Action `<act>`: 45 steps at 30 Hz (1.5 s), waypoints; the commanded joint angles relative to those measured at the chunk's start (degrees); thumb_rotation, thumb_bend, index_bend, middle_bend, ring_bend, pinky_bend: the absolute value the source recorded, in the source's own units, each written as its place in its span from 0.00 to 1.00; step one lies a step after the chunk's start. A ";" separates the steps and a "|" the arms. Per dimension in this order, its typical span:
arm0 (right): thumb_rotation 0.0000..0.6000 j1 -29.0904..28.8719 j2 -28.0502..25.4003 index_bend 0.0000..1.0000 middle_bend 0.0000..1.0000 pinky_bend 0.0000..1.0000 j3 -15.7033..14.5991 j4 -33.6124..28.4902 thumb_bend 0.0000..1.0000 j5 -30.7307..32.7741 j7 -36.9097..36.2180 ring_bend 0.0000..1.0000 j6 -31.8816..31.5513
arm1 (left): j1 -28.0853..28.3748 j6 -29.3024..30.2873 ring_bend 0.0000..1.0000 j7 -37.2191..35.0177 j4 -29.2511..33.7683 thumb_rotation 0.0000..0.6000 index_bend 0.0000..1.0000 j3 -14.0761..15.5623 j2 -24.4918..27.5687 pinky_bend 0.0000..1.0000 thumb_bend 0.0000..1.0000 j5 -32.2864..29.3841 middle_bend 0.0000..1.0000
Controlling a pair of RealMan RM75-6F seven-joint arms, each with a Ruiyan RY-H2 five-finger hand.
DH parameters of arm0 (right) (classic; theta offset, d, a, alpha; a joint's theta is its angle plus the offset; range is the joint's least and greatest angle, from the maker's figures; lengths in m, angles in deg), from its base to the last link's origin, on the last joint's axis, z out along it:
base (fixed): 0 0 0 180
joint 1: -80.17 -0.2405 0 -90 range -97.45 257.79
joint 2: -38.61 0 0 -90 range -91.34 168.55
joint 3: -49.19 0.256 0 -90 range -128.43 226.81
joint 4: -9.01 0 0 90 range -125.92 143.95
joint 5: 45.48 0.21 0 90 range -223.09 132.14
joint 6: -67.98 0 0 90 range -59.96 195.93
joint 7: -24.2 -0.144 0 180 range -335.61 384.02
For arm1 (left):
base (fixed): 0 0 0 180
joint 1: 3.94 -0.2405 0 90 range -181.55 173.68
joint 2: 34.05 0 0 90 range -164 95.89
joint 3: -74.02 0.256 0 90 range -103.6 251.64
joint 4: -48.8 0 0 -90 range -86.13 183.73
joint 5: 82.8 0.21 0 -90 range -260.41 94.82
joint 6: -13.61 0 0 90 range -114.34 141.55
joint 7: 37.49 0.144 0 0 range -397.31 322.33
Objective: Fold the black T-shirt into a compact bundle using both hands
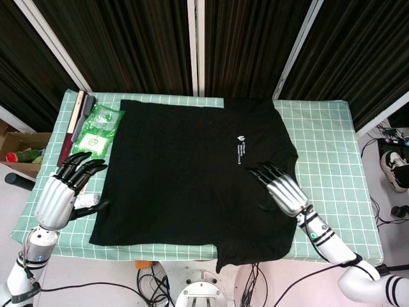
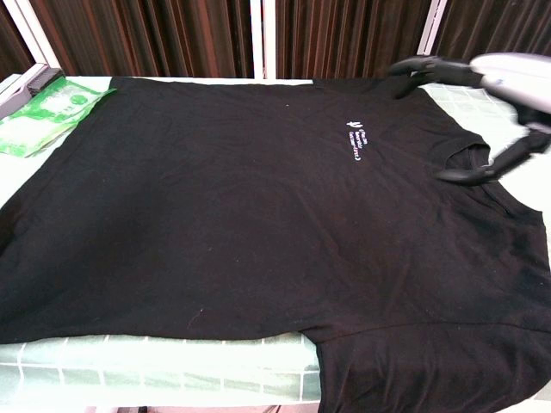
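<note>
The black T-shirt (image 1: 192, 179) lies spread flat across the green checked table (image 1: 332, 153), its small white chest print (image 1: 241, 150) toward the right and its collar on the right side. My right hand (image 1: 281, 188) hovers over the collar area with fingers spread and nothing in it; in the chest view the right hand (image 2: 499, 95) shows at the upper right above the neckline. My left hand (image 1: 64, 188) sits beside the shirt's left edge, fingers apart, holding nothing. The T-shirt (image 2: 258, 206) fills most of the chest view, one sleeve hanging over the front edge.
A green plastic packet (image 1: 100, 130) lies at the table's back left, also seen as the packet (image 2: 43, 116) in the chest view. A dark red and grey long object (image 1: 75, 125) lies beside it. A small white item (image 1: 87, 202) sits by my left hand. Dark curtains hang behind.
</note>
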 commanded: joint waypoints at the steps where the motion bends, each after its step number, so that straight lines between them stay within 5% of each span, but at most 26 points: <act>1: 1.00 -2.76 2.35 0.03 0.18 0.11 1.16 0.50 0.20 1.38 0.30 0.04 2.61 | 1.18 -1.10 0.15 -0.82 0.51 1.00 0.24 -0.23 0.09 0.18 0.06 0.27 0.25; 10: 1.00 0.30 -1.89 0.04 0.18 0.11 -1.16 -0.65 0.20 2.05 0.52 0.04 -2.57 | 0.64 -4.29 0.15 0.02 -2.31 1.00 0.24 1.79 0.97 0.18 0.06 -3.71 0.25; 17: 1.00 9.97 -12.10 0.07 0.20 0.12 -5.97 -3.30 0.20 0.03 -0.71 0.04 -15.03 | -4.87 -6.08 0.15 0.20 -5.59 1.00 0.30 8.75 1.07 0.18 0.09 -7.14 0.26; 26: 1.00 14.82 -14.46 0.07 0.20 0.12 -7.13 -2.97 0.20 0.65 -1.81 0.04 -20.58 | -9.76 -6.82 0.17 2.45 -13.90 1.00 0.35 14.95 -7.10 0.19 0.15 -5.78 0.29; 45: 1.00 16.44 -12.43 0.07 0.19 0.12 -7.61 -2.57 0.20 -0.83 -1.80 0.04 -21.68 | -11.37 -7.62 0.17 7.77 -28.47 1.00 0.39 16.66 -17.92 0.19 0.15 -3.04 0.29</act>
